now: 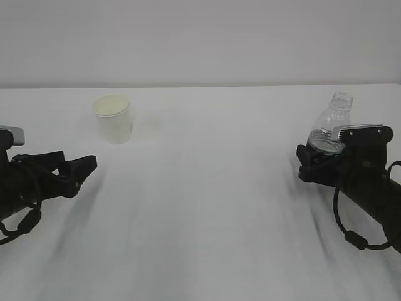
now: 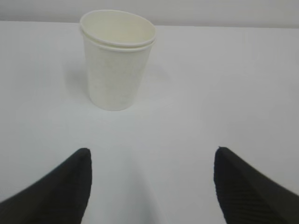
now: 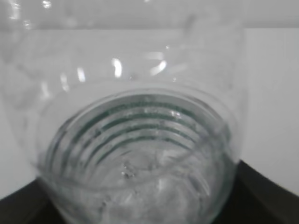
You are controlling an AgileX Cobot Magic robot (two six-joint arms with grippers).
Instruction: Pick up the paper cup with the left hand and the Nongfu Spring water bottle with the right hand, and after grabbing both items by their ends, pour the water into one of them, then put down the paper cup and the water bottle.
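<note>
The off-white paper cup (image 1: 113, 119) stands upright at the back left of the white table (image 1: 207, 219). In the left wrist view the paper cup (image 2: 117, 65) is ahead of my left gripper (image 2: 152, 150) and a little to its left. My left gripper (image 1: 84, 175) is open and empty, well short of the cup. The clear, capless Nongfu Spring water bottle (image 1: 332, 122) leans slightly at the right, its lower half hidden behind my right gripper (image 1: 302, 163). In the right wrist view the bottle (image 3: 140, 140) fills the frame, and the black fingers (image 3: 271, 196) lie against both its sides.
A pale wall (image 1: 200, 37) closes off the table's far edge. The white tabletop stretches bare between the two arms. The right arm's cable loop (image 1: 357, 235) hangs low over the table at the right.
</note>
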